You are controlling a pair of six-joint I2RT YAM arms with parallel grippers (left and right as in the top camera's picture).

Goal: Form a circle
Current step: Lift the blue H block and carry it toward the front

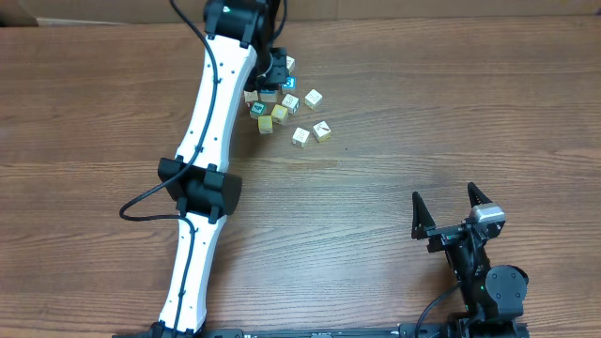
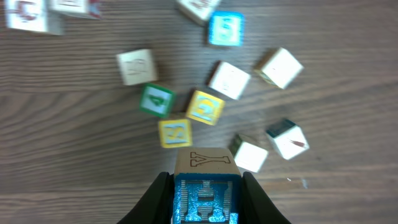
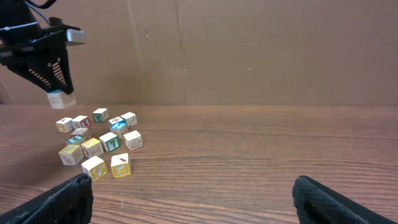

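Left gripper (image 2: pixel 205 193) is clamped tight on one little cube (image 2: pixel 205 167), the one with a Y on it, and holds it up in the air over one edge of the bunch of cubes (image 1: pixel 280 113) on the table (image 1: pixel 451 103). No ring there, just a loose scatter. Right gripper (image 1: pixel 444 194) sits well apart from the bunch, jaws spread wide, nothing in them.

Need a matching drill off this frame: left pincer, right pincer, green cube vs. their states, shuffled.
Column 1:
1. left pincer
2. right pincer
3. green cube

Column 2:
a. lying loose on the table
b. shut on the Y cube
c. open, holding nothing

Pairs: 1-b; 2-c; 3-a
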